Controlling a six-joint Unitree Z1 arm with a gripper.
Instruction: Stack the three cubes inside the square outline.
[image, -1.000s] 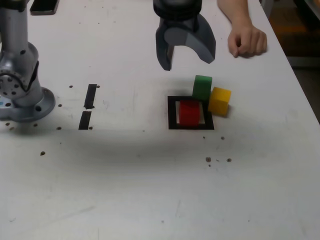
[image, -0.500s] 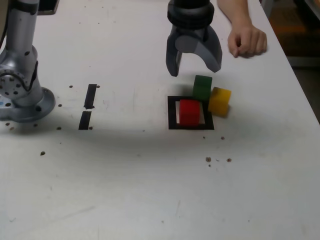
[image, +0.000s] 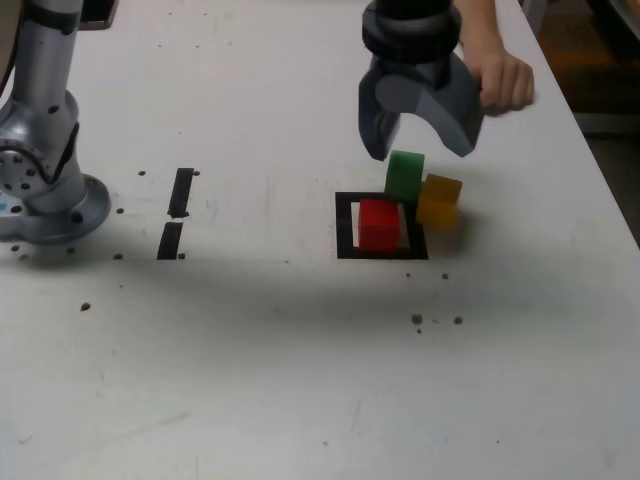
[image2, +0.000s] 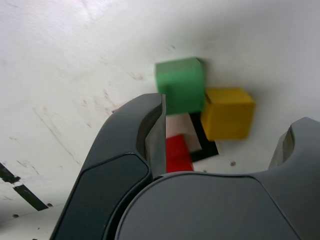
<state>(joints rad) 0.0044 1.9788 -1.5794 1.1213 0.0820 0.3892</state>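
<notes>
The big white table (image: 250, 350) looks the same as before; the arm (image: 47, 150) is on the exterior view's left; its gripper (image: 420, 135) has moved toward the exterior view's right and a bit closer to the blocks, and now hides part of the hand (image: 505, 80); the gripper is wide open and holds nothing; the black square (image: 346, 228) is in the same spot; the red block (image: 379, 226) sits inside it; the green block (image: 404, 176) and yellow block (image: 439, 203) are at its edge, not stacked.
</notes>
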